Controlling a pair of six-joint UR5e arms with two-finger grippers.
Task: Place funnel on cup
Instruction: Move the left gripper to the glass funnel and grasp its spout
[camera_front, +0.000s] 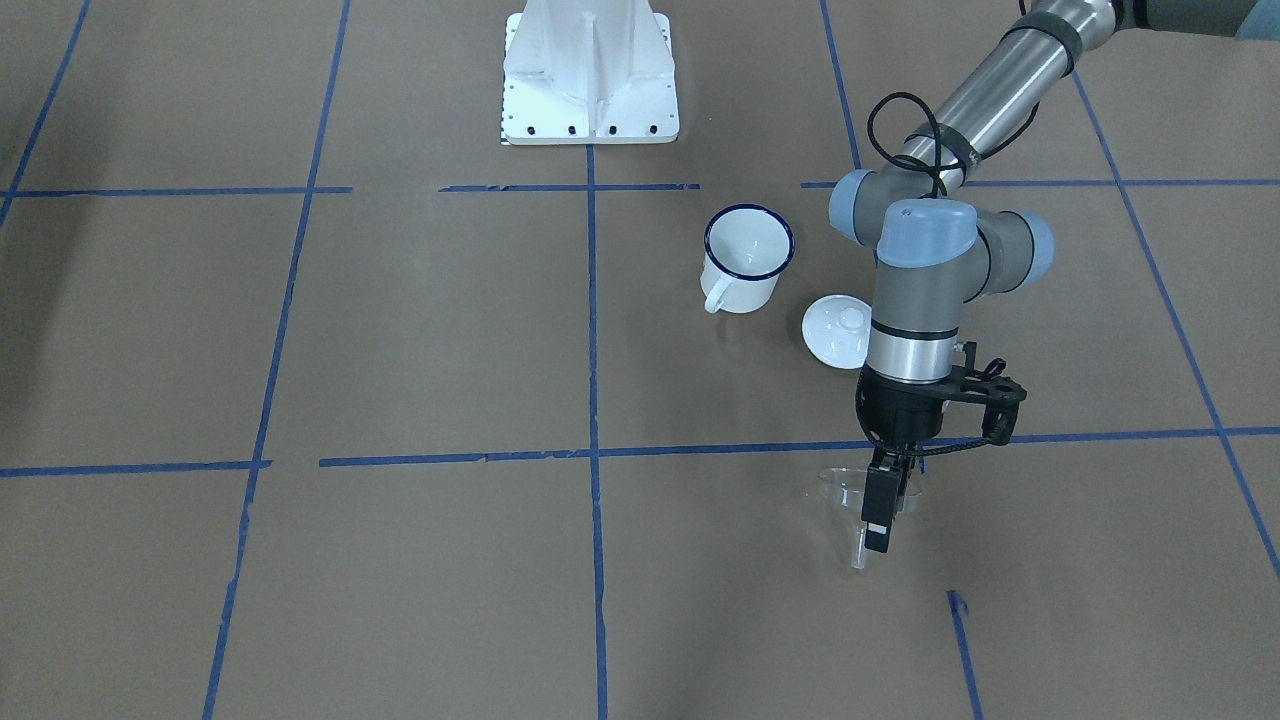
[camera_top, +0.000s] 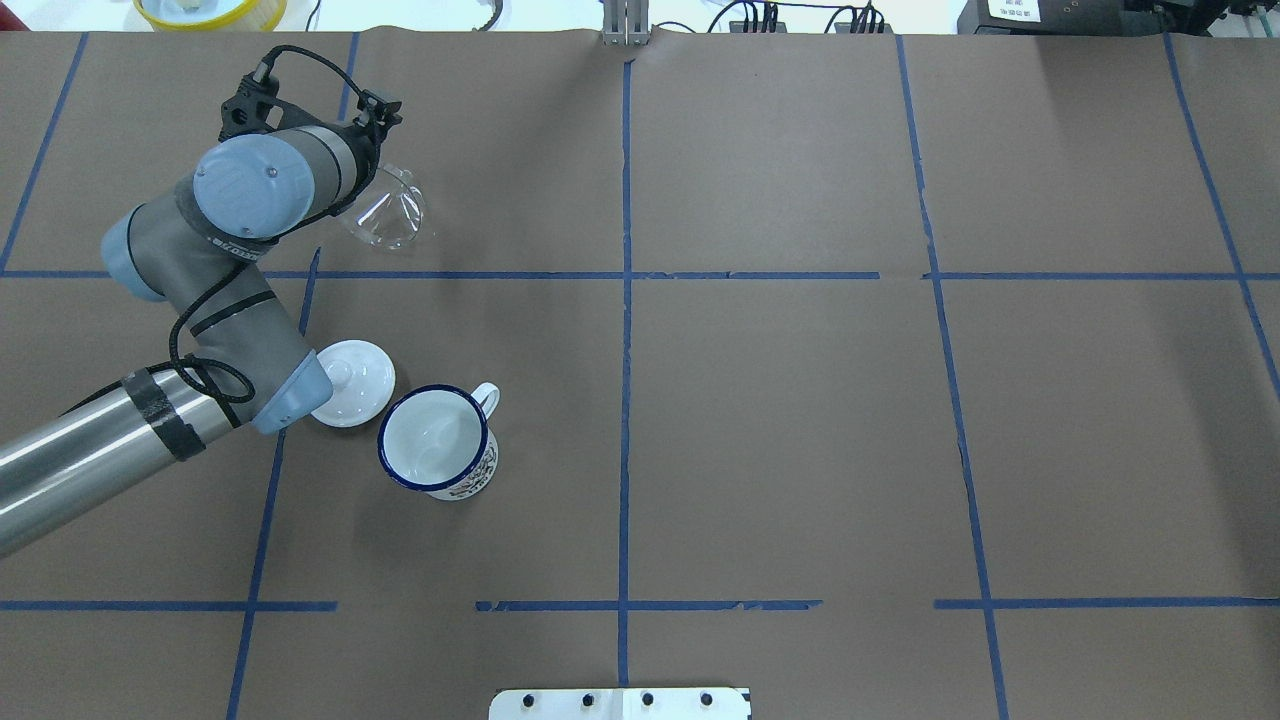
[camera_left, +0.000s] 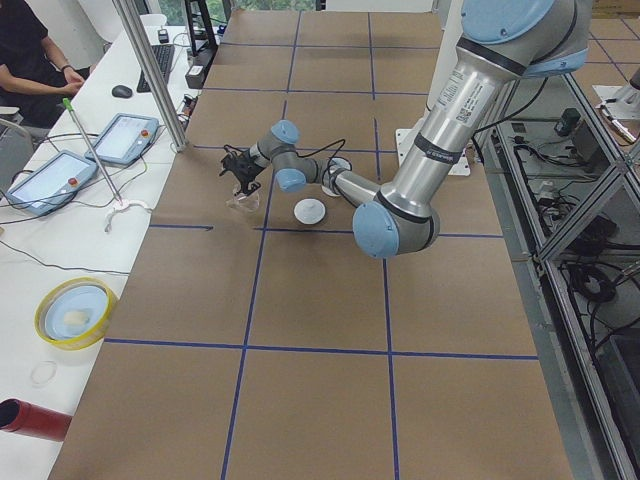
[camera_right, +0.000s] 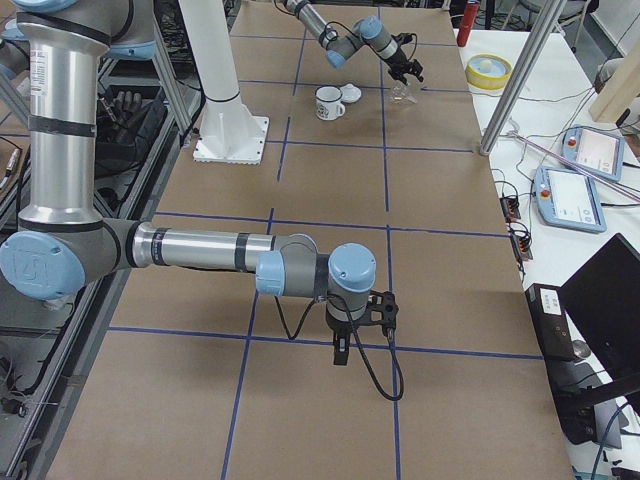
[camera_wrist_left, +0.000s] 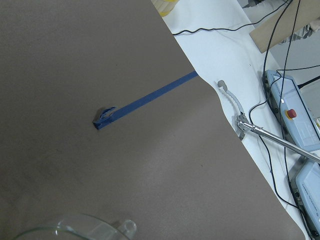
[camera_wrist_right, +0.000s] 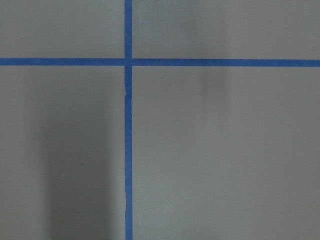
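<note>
The clear funnel (camera_front: 843, 488) is at my open left gripper (camera_front: 880, 512), rim up and stem down, on the brown table. The fingers (camera_front: 878, 500) are closing on its rim. It also shows in the overhead view (camera_top: 392, 214), and its rim shows at the bottom of the left wrist view (camera_wrist_left: 75, 227). The white cup (camera_front: 745, 258) with a dark blue rim stands upright and open, nearer the robot's base (camera_top: 435, 440). My right gripper (camera_right: 341, 350) shows only in the exterior right view, low over the table far from the cup; I cannot tell whether it is open or shut.
A round white lid with a knob (camera_front: 836, 330) lies beside the cup, under my left arm's wrist (camera_top: 352, 382). The white robot base (camera_front: 590, 75) stands at the table's robot side. Control tablets (camera_left: 60, 170) and a yellow bowl (camera_top: 210, 10) lie beyond the far edge.
</note>
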